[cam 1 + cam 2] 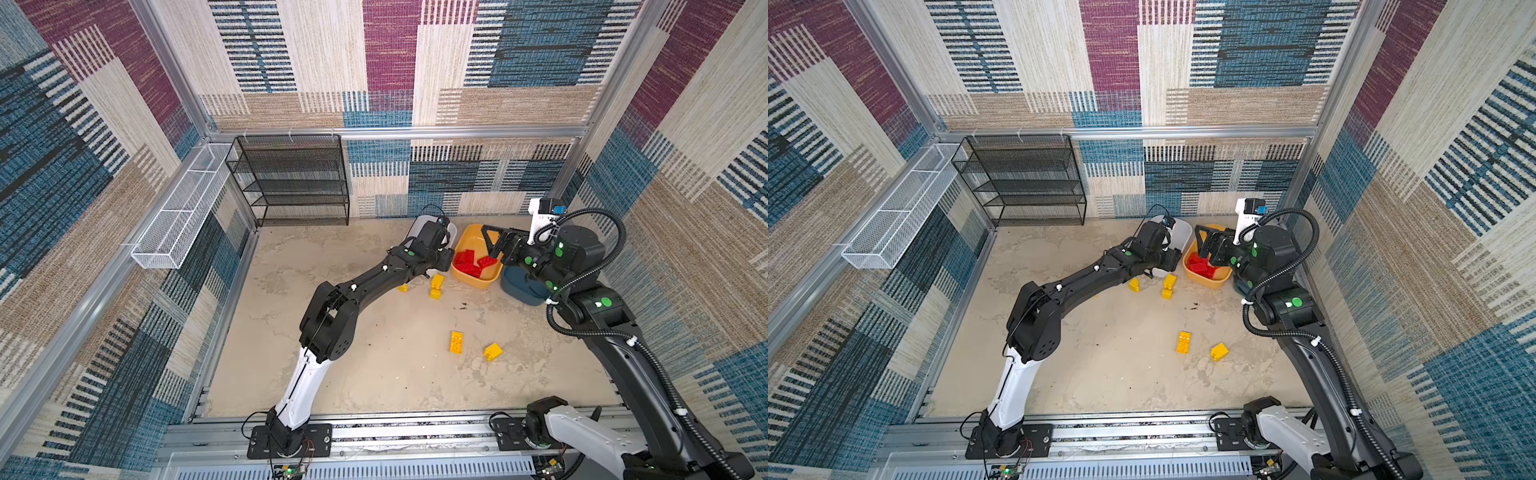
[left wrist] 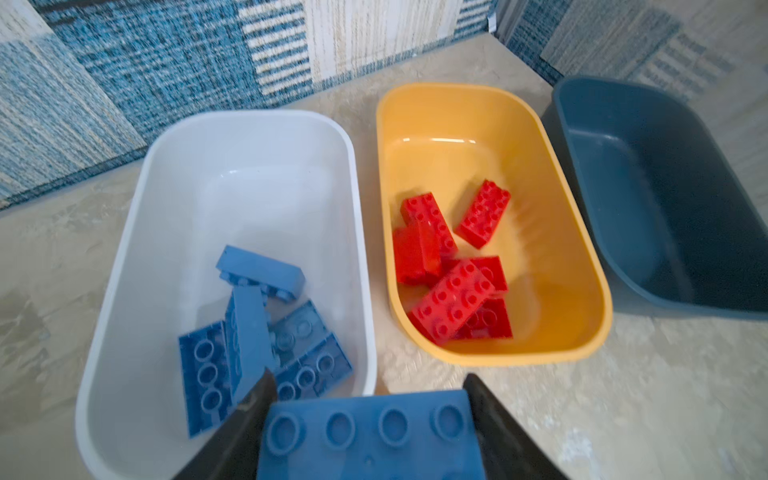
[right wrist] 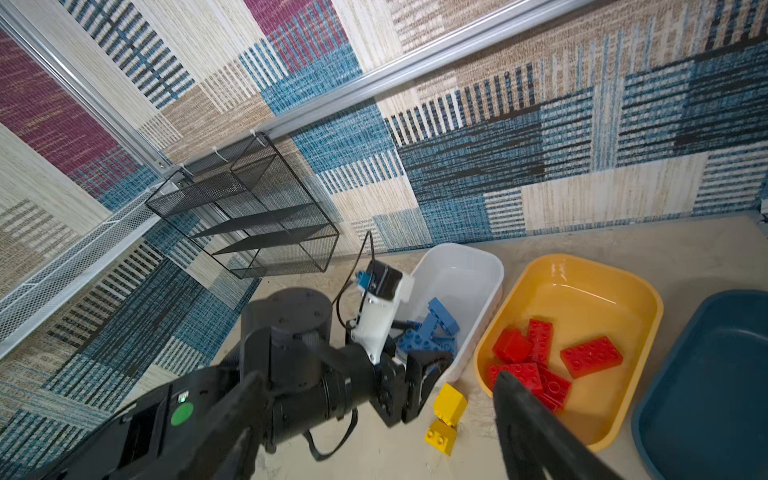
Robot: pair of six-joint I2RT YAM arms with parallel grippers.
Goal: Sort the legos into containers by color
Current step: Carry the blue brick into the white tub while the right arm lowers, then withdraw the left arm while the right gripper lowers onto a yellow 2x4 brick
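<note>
In both top views three tubs stand in a row at the far right of the desk [image 1: 374, 332]: white tub [image 1: 414, 232], yellow tub [image 1: 478, 283] and teal tub [image 1: 515, 291], the last partly hidden under the right arm. The left arm reaches to the white tub's near end. Its pincer [image 1: 445, 259] sits under the wrist, so its grip cannot be read from here. The right pincer [image 1: 489, 243] hangs over the yellow tub with jaws spread, above the red bricks [image 1: 469, 264]. Five yellow bricks [image 1: 436, 286] lie loose on the desk, three just in front of the tubs and two well nearer the arm bases.

The left wrist view shows the left pincer [image 2: 368, 395] clamped on a blue brick [image 2: 370, 436], one finger on each end and studs facing the camera. The brick is held above the desk at the near rim of the white tub [image 2: 357, 208]. Inside that tub lie the blue bricks [image 2: 249, 332], heaped at the near end. The yellow tub [image 2: 582, 249], just beside it, holds the red bricks [image 2: 451, 299], also at its near end. The teal tub [image 2: 665, 208] stands just beyond.

In the right wrist view the right pincer [image 3: 378, 376] is spread wide with nothing between its fingers [image 3: 523, 415]. One finger is over the yellow tub [image 3: 648, 303] and its red bricks [image 3: 590, 357]. The left arm's pincer [image 3: 424, 374] is at the near end of the white tub [image 3: 494, 270]. Two yellow bricks [image 3: 451, 403] lie on the desk in front of it, touching each other.
</note>
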